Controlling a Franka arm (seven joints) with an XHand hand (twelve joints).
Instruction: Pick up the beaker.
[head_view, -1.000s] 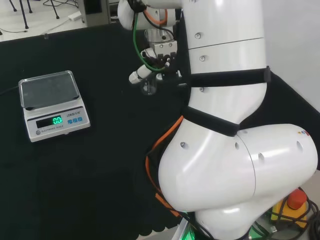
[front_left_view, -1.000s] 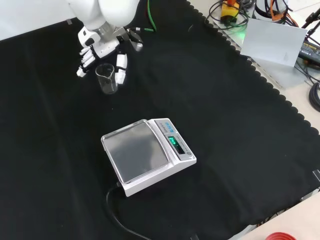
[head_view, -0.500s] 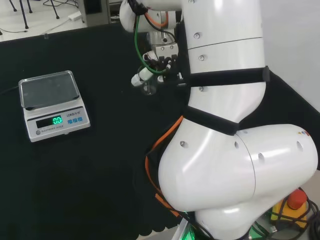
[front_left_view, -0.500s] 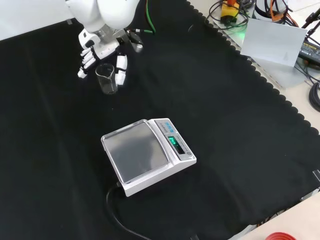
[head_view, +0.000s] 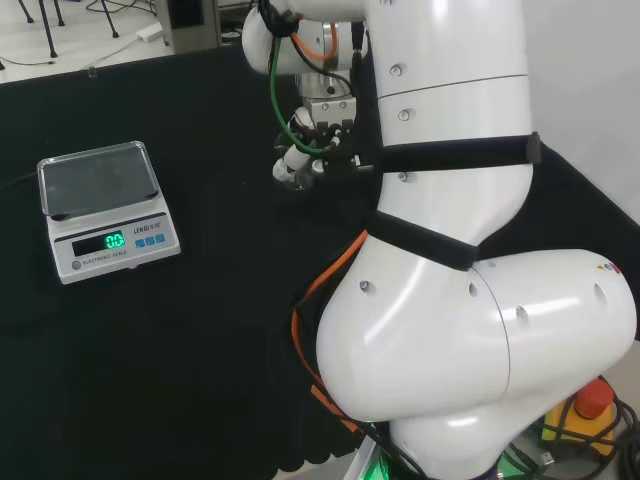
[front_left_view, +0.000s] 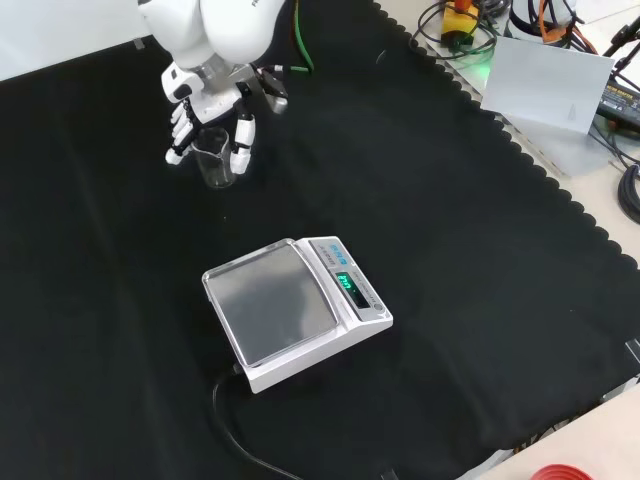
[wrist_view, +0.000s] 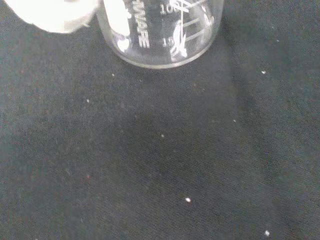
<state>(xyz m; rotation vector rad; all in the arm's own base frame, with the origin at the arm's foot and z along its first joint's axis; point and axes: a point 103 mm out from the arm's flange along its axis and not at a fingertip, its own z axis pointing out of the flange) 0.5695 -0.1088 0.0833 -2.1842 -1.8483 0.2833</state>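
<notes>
A small clear glass beaker (front_left_view: 214, 162) stands upright on the black cloth, at the far left in the front view. The hand (front_left_view: 211, 107) hangs over it from above. Its white fingers (front_left_view: 178, 146) reach down along the beaker's left side, and the thumb (front_left_view: 243, 140) comes down close on the right. The fingers look nearly straight, and whether they touch the glass is unclear. In the wrist view the beaker (wrist_view: 161, 34) rests with its base on the cloth, a blurred white finger (wrist_view: 50, 12) beside it. In the head view the hand (head_view: 297, 162) covers most of the beaker.
A white scale (front_left_view: 292, 311) with a lit green display stands nearer the camera in the front view, its cable (front_left_view: 240, 445) trailing to the cloth's front edge. It lies left of the hand in the head view as scale (head_view: 102, 207). A grey box (front_left_view: 545, 85) and cables sit beyond the cloth.
The hand has shifted a little right in both views. Its fingers have drawn in towards the beaker's side. The beaker has stayed where it was.
</notes>
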